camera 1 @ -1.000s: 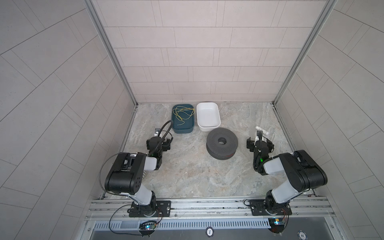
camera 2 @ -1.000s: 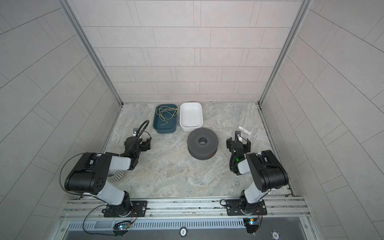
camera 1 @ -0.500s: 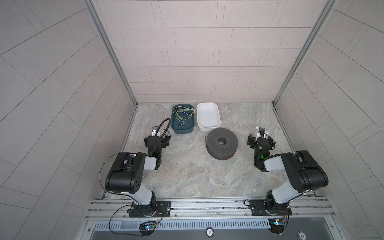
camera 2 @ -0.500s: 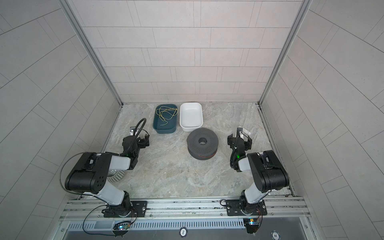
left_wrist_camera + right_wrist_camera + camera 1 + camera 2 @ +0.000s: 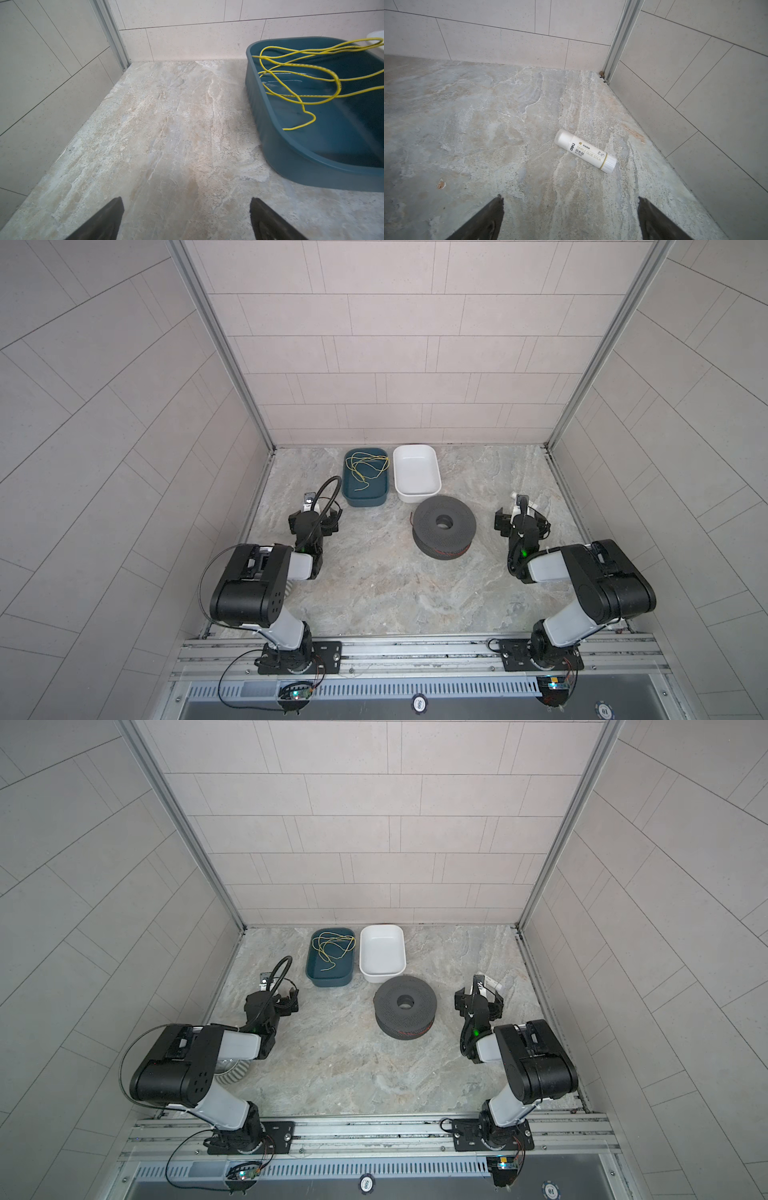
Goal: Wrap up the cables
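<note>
I see a thin red strand (image 5: 442, 550) in the side groove of the dark grey spool (image 5: 444, 526), which lies flat mid-table; it also shows in a top view as the red strand (image 5: 409, 1032) low on the spool (image 5: 405, 1006). My left gripper (image 5: 313, 517) hovers open over bare table left of the spool, with nothing between its fingers in the wrist view (image 5: 187, 205). To the right of the spool my right gripper (image 5: 521, 522) is open and empty too (image 5: 571, 205).
A teal bin (image 5: 365, 502) at the back holds a loose yellow wire (image 5: 368, 466), close to my left gripper. An empty white bin (image 5: 415, 493) stands beside it. A white glue stick (image 5: 585, 151) lies just beyond my right gripper, near the right wall.
Both grippers have shifted a little toward the back wall. They stay open and empty.
</note>
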